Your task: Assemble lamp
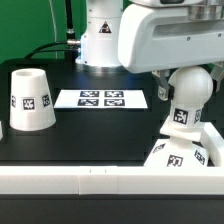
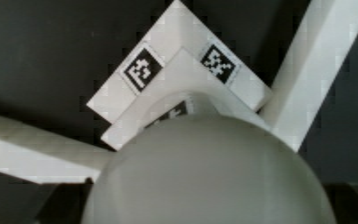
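Observation:
The round white bulb (image 1: 190, 90) stands upright with its tagged neck on the flat square base (image 1: 176, 154) at the exterior view's right front. My gripper (image 1: 186, 84) comes down from above and is shut on the bulb; a dark finger (image 1: 159, 88) shows at the bulb's left side. In the wrist view the bulb (image 2: 202, 170) fills the near part of the picture between the fingers, with the tagged base (image 2: 167, 62) beneath it. The truncated-cone shade (image 1: 30, 100) stands alone at the exterior view's left.
The marker board (image 1: 101, 98) lies flat in the middle of the black table. A white rail (image 1: 100, 181) runs along the front edge, and the base sits in the corner it forms with a side rail (image 2: 311, 60). The arm's base (image 1: 100, 35) stands behind.

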Available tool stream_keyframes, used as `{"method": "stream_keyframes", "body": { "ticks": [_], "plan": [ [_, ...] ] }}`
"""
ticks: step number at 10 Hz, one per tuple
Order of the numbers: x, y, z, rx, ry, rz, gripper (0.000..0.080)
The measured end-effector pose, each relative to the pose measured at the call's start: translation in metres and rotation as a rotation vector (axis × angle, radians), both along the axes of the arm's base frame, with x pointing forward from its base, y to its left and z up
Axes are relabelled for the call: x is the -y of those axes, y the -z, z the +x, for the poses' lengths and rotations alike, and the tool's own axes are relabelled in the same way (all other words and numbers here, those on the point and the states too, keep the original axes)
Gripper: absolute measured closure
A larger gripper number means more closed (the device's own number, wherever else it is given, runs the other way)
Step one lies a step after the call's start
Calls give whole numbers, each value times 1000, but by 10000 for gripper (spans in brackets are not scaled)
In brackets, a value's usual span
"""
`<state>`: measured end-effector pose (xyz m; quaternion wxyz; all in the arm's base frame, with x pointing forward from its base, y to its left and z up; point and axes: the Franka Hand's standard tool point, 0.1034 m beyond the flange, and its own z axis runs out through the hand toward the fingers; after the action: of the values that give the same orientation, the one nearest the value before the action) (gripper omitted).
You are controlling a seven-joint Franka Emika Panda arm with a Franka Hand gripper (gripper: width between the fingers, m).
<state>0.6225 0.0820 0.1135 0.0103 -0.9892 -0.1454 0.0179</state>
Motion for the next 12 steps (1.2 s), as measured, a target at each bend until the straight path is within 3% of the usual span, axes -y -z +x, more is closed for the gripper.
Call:
{"method": "stream_keyframes", "body": {
  "ticks": [3,4,6,9,11,12],
  "plan": [
    [1,0,0,-3,82,-4,221],
    [1,1,0,-4,82,-4,120],
    [2,-5,-12,-9,58,-5,106],
    [28,-19,-48,-33,-23,-8,101],
    [54,-23,-56,-37,-33,-10,101],
    [49,-21,-56,-39,-33,-9,101]
  ]
}}
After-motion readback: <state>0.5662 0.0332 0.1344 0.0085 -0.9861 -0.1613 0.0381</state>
